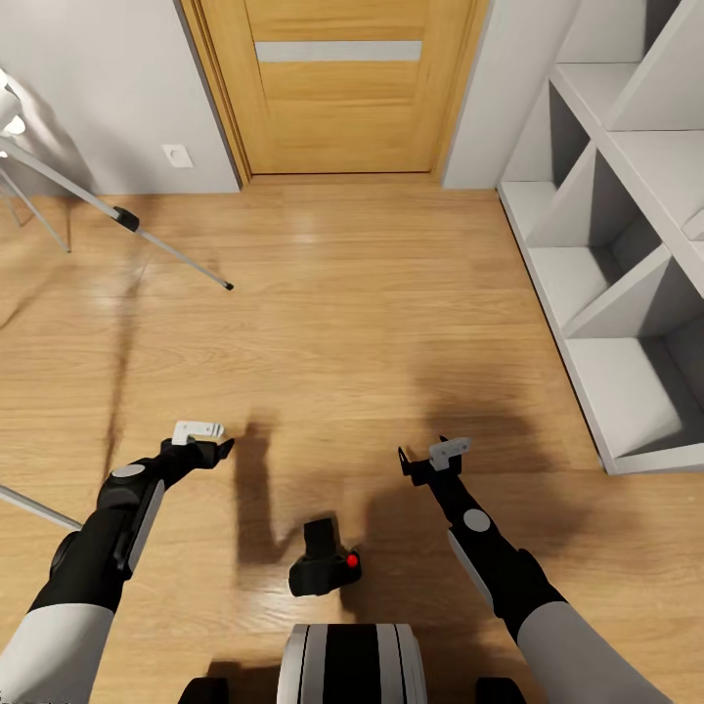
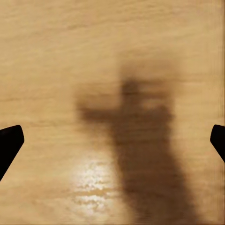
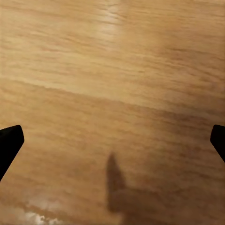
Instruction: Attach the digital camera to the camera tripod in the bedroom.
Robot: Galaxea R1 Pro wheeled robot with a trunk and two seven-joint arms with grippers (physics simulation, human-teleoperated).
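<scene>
Your left gripper hung over the wood floor with its jaws spread wide and nothing between them; in the left wrist view its dark fingertips sat at opposite edges of the picture, with bare planks and a soft shadow between. Your right gripper was the same: released, empty, its fingertips far apart over bare floor in the right wrist view.

The digital camera lay on the floor between your two grippers and nearer the robot than either, just ahead of the robot's base. It sat back and inward from the left gripper, and back and inward from the right one, touching neither. Its red button faced up on the side nearer your right arm.

The camera tripod stood well ahead of your left gripper and out to that gripper's outer side, partly cut off by the picture's edge. One silver-grey leg slanted down to a black foot on the floor, far forward of the left gripper. Another leg piece showed just outside your left forearm.

Farther ahead of both grippers was the wooden door. The white cube shelves stood forward and to the outer side of your right gripper.
</scene>
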